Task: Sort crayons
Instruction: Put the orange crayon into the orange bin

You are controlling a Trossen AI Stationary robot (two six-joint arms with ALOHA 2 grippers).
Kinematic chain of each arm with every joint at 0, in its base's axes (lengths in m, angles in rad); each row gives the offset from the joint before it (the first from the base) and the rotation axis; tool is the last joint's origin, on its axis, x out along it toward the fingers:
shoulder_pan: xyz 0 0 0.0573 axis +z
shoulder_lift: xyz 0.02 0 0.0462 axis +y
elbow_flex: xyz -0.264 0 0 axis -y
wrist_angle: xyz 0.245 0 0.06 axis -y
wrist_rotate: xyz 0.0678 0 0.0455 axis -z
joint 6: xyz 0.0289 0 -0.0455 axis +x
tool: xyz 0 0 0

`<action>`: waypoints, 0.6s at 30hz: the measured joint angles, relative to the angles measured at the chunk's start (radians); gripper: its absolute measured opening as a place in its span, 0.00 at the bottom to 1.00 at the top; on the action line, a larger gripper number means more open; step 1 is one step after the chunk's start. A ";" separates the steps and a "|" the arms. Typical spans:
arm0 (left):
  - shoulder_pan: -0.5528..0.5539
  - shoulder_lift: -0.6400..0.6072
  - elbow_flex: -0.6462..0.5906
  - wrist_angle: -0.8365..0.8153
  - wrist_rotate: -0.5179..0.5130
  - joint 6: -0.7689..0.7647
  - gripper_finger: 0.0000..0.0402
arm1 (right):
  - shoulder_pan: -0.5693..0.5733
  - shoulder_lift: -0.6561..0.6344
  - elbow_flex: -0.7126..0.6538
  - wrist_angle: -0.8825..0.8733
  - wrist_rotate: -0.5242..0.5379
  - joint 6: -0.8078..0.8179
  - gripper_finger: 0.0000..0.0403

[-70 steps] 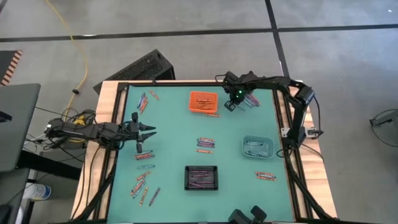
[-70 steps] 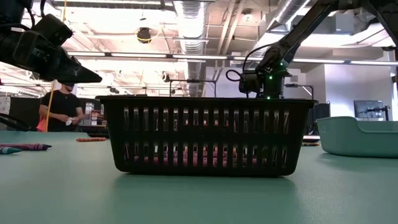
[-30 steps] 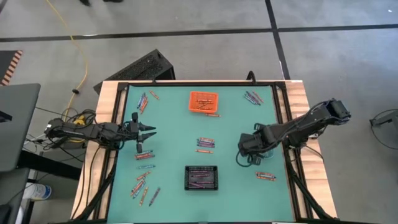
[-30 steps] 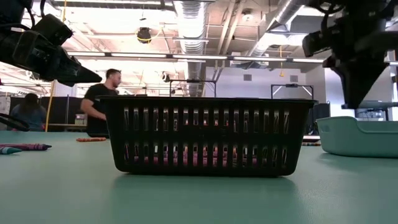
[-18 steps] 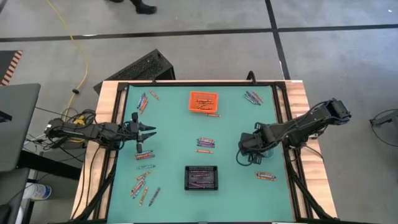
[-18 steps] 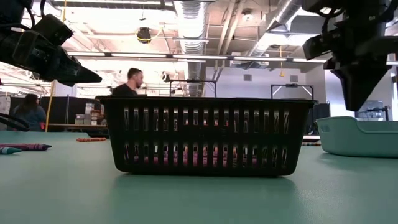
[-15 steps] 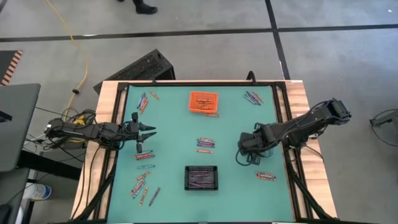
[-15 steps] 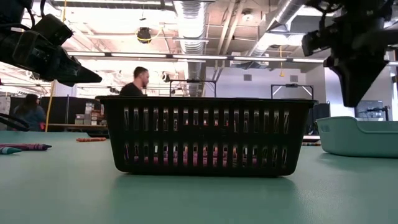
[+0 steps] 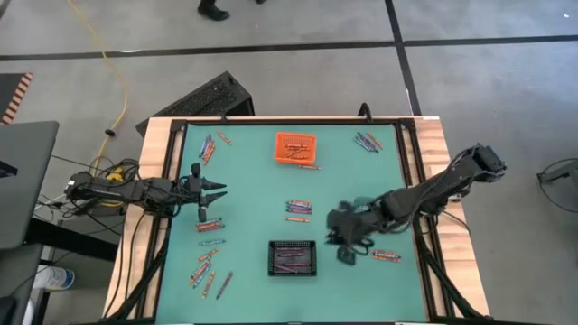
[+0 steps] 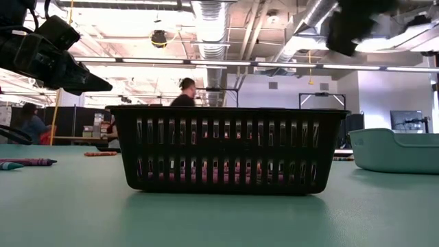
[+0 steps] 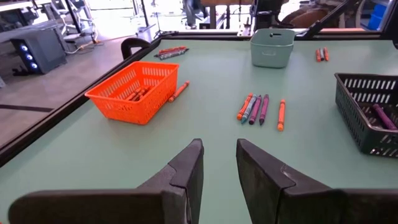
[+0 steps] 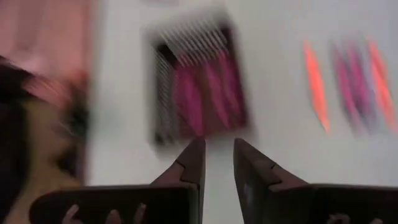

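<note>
Presumably aimed at the loose crayons (image 9: 386, 255) just beside the right gripper (image 9: 348, 239), near the black bin (image 9: 293, 257). Showed fingers narrowly parted, seemingly empty, though blurred. Needed a wider spread, squared across one stick. Held left gripper (image 9: 217, 191) narrowly parted, waiting at the left edge.

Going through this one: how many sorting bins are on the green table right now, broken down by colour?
Orange bin: 1
Black bin: 1
Teal bin: 1
Total: 3
</note>
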 joint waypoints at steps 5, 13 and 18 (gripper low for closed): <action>0.000 0.000 0.000 0.000 0.000 0.000 0.21 | -0.001 0.169 0.018 0.483 -0.028 -0.287 0.19; 0.000 0.000 0.000 0.000 0.000 0.000 0.21 | -0.042 0.519 0.323 0.601 -0.065 -0.619 0.19; 0.000 0.000 0.000 0.000 0.001 0.000 0.21 | -0.072 0.748 0.599 0.577 -0.142 -0.742 0.19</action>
